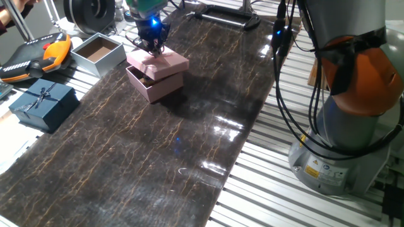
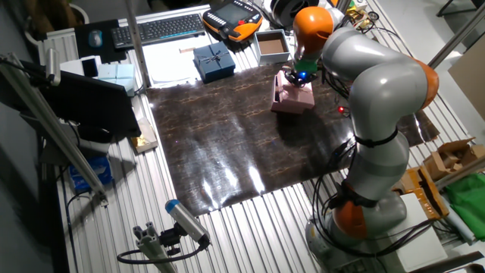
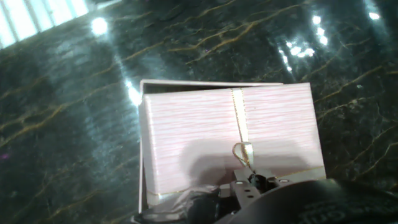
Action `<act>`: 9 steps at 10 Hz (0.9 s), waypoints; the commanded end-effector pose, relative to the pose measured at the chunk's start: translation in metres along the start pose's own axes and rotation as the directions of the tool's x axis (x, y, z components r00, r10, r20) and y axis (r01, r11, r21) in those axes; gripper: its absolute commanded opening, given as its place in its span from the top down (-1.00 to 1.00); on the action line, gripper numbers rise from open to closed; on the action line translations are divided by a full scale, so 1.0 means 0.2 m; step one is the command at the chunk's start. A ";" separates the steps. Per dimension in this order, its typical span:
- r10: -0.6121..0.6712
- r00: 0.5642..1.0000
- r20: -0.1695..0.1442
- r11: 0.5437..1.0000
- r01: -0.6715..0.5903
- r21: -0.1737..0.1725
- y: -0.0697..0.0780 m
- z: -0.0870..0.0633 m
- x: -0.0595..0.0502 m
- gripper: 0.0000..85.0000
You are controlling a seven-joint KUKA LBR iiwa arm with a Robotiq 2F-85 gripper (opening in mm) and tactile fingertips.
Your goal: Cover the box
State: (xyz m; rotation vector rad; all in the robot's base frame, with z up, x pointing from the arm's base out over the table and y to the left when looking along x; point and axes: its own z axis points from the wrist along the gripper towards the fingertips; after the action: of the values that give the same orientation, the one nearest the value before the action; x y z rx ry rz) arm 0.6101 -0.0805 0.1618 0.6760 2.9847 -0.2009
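**Pink lid sits askew on its box, pincer at the lid's top**

One fixed view shows the pincer (image 1: 152,44), lit blue, down on the pale pink lid (image 1: 158,61). The lid lies skewed over the pink box (image 1: 153,84), so the box's near-left corner gapes and its dark inside shows. The fingers are together, but whether they are clamped on the lid I cannot tell: their tips are hidden against the lid's top.

The hand view gives what the fixed views do not. The lid (image 3: 230,140) is finely ribbed card with a thin gold ribbon line running down it to a small loop. A pale rim of the box (image 3: 205,83) peeks out along the lid's far edge. The pincer (image 3: 252,186) shows only as a dark blurred mass at the bottom edge.

The other fixed view shows the whole silver and orange arm (image 2: 379,83) bending over the box (image 2: 292,98), which stands at the far right of the dark mat (image 2: 227,144).

That mat is glossy, black, veined with gold like marble, and it lies on a ribbed metal worktop (image 1: 271,183). Left of the pink box stand a grey box (image 1: 98,53) with brown inside, open, and nearer, a dark blue box (image 1: 43,103) with a bow. An orange and black handheld controller (image 1: 38,57) lies at the far left.
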 end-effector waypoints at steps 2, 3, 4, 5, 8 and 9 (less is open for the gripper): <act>0.042 0.999 -0.015 0.999 -0.043 -0.008 0.00 0.01 -0.02 0.98; 0.061 0.998 -0.023 0.998 -0.062 -0.019 0.00 0.03 -0.03 0.98; 0.061 0.998 -0.028 0.998 -0.062 -0.027 0.00 0.04 -0.04 0.98; 0.057 0.998 -0.028 0.998 -0.058 -0.032 0.01 0.05 -0.04 0.98; 0.045 0.999 -0.027 0.998 -0.046 -0.036 0.02 0.06 -0.05 0.98; 0.043 0.999 -0.025 0.998 -0.044 -0.034 0.03 0.05 -0.06 0.98</act>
State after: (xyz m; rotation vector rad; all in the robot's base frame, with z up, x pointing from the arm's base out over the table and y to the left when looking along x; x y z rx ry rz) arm 0.6236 -0.0823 0.1520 0.7443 2.9860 -0.1397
